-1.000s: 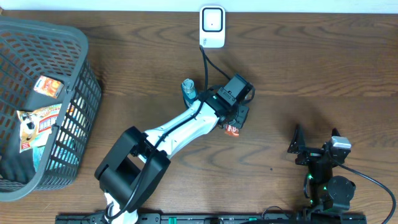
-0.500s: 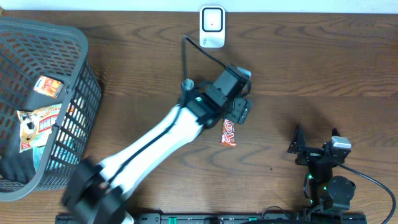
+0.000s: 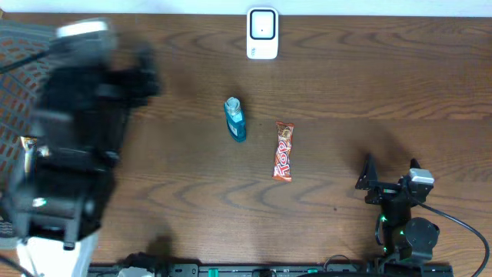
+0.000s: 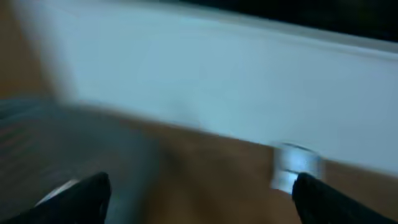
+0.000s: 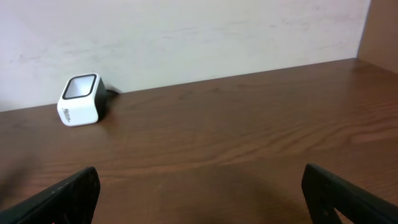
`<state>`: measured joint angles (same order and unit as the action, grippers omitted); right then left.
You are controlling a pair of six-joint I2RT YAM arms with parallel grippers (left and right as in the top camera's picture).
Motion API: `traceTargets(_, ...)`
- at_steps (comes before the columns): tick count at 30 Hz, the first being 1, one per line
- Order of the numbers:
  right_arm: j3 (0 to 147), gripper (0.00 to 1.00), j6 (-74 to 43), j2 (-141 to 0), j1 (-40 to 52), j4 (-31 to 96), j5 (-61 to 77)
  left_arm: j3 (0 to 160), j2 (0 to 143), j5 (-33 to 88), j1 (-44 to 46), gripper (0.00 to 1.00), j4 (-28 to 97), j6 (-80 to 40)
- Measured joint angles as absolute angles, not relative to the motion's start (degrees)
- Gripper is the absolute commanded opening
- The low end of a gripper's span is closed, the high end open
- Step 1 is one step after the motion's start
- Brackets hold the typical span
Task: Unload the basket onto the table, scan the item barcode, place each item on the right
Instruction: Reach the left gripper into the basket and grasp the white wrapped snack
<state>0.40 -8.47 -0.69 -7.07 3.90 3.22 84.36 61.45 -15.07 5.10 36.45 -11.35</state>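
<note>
The table (image 3: pixel 384 85) is dark wood, and most of it lies bare. The left arm (image 3: pixel 77 146) is a big dark smear at the left edge, over the basket (image 3: pixel 11 46), which is mostly hidden beneath it. In its wrist view the left claw (image 4: pixel 199 199) has its two fingertips far apart at the bottom corners, with nothing between them, so it is spread and empty (the view is too blurred to show what lies below it). The right claw (image 5: pixel 202 199) is parked near the front right, jaws wide and holding nothing, and faces the far edge.

The scanner (image 3: pixel 262 33) stands at the middle of the far edge. The bar (image 3: pixel 284 151) lies flat mid-table, free of both claws. Its long axis runs near-to-far, with one end pointing roughly at the scanner. The bottle (image 3: pixel 235 118) lies just to the left of it, apart.

If the bar is the item to scan, the right claw is the nearer one: the bar sits to its left and somewhat farther out. From the left claw it is well off to the right.
</note>
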Motion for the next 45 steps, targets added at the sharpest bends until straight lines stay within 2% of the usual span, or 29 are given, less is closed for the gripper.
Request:
traceTargets(8,0.40,0.99,-8.47,-0.69,-7.07,3.88,3.20,84.20,66.52,-5.04,-29.65,0.98,48.31,-25.82)
traceTargets(13,0.40,0.99,-8.47,-0.69,-7.07,3.86,3.20,84.01,73.78,-1.43,-39.66,0.98,55.07,-34.35)
traceTargets(23,0.40,0.99,-8.49,-0.69,-7.07,3.88,3.20,81.93,89.71,0.78,-40.93,0.98,63.77,-41.65)
traceTargets(33,0.40,0.99,-8.49,-0.69,-7.07,3.86,3.20,69.58,93.76,1.21,-40.95,0.98,53.43,-45.36)
traceTargets(45,0.40,0.99,-8.47,-0.69,-7.07,3.88,3.20,61.52,93.76,0.38,-43.13,0.98,48.88,-48.25)
